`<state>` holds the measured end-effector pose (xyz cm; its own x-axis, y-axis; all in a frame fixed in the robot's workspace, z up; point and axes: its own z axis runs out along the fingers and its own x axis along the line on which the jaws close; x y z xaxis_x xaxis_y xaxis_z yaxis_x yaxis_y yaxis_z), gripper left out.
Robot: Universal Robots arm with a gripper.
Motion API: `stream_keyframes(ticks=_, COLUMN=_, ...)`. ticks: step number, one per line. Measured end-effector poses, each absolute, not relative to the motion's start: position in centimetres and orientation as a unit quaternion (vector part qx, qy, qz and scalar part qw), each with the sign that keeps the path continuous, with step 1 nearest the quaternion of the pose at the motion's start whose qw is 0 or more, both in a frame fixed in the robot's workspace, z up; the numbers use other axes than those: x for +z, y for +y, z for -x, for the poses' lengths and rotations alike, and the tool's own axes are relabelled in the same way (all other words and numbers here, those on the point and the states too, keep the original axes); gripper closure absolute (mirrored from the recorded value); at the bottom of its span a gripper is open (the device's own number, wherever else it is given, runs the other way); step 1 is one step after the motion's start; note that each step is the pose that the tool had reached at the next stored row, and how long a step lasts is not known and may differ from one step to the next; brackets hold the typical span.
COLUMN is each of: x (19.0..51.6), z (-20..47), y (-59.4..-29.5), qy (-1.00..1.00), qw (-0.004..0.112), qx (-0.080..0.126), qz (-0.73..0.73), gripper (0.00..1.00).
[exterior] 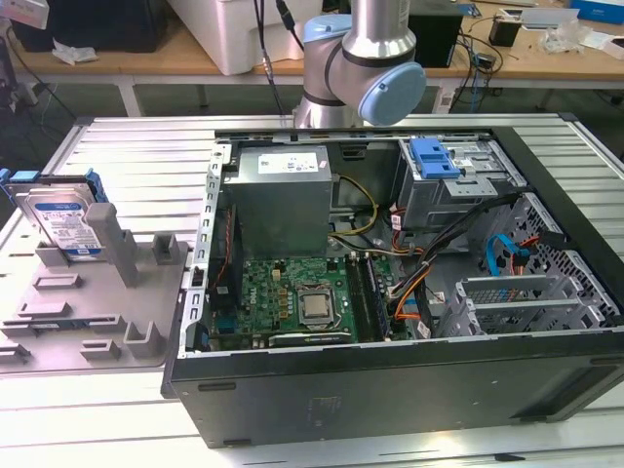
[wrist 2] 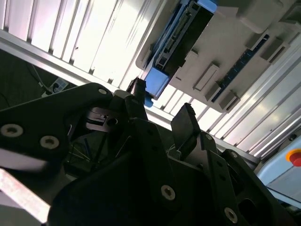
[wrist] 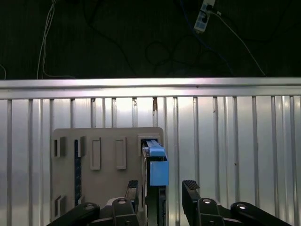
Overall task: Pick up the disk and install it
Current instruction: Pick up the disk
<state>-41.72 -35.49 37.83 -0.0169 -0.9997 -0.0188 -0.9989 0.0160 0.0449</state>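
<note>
The disk point(exterior: 63, 222) is a silver hard drive with a white and blue label in a blue carrier. It stands on edge against a post of the grey fixture point(exterior: 97, 312), at the exterior view's left. In both wrist views it appears edge-on point(wrist: 155, 162) point(wrist 2: 183, 33), with the carrier's blue end toward the camera. My gripper point(wrist: 162, 190) point(wrist 2: 162, 110) is open, with black fingers point(wrist: 190, 188) either side of the line to the disk. It is apart from the disk and nothing sits between its fingers.
An open computer case point(exterior: 546, 375) lies on the slatted metal table point(exterior: 136, 146), showing a motherboard point(exterior: 292, 297), a power supply point(exterior: 278, 195), cables, and a drive bay with a blue tab point(exterior: 434, 158). The arm's joints point(exterior: 361, 58) rise behind the case. A workbench stands beyond.
</note>
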Motion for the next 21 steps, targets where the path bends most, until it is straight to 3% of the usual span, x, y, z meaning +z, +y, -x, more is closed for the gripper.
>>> stream_keyframes(ticks=21, x=35.9, z=41.7, y=-35.5, qy=-0.712, qw=0.009, qx=-0.023, qz=-0.701, gripper=0.5)
